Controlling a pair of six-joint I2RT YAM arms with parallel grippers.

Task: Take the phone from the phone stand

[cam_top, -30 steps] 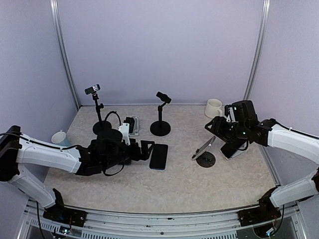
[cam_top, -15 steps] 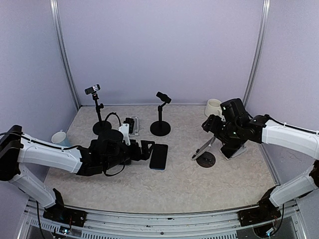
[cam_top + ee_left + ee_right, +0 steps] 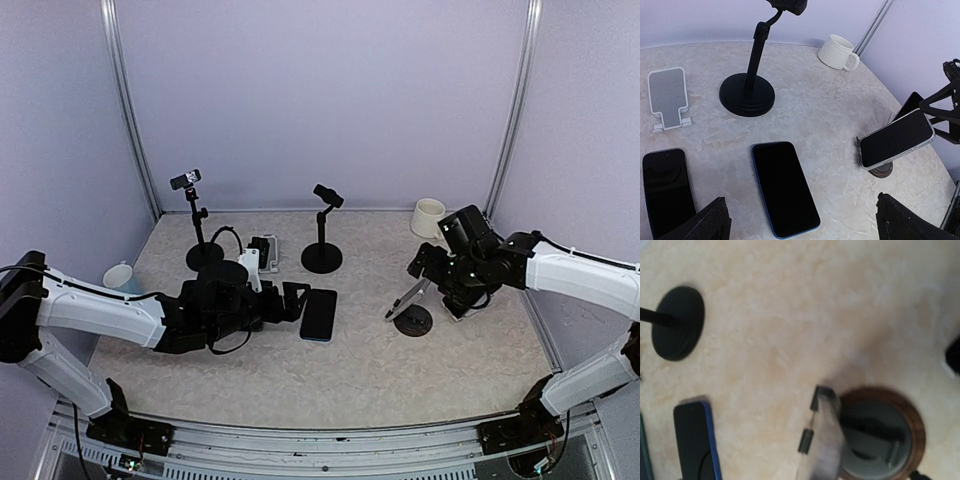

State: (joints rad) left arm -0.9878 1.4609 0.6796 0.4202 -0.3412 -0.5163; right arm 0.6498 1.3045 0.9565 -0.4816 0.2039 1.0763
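The phone (image 3: 408, 297) leans on its phone stand (image 3: 413, 321) for lifting by the nearby right hand (image 3: 430, 272), spread unclear; the left hand (image 3: 290, 300) sits parted, idle.

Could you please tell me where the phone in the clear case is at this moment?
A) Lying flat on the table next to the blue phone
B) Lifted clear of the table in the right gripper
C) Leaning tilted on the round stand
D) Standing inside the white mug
C: the phone in the clear case rests at a slant with its lower edge on the round stand, not flat on the table.
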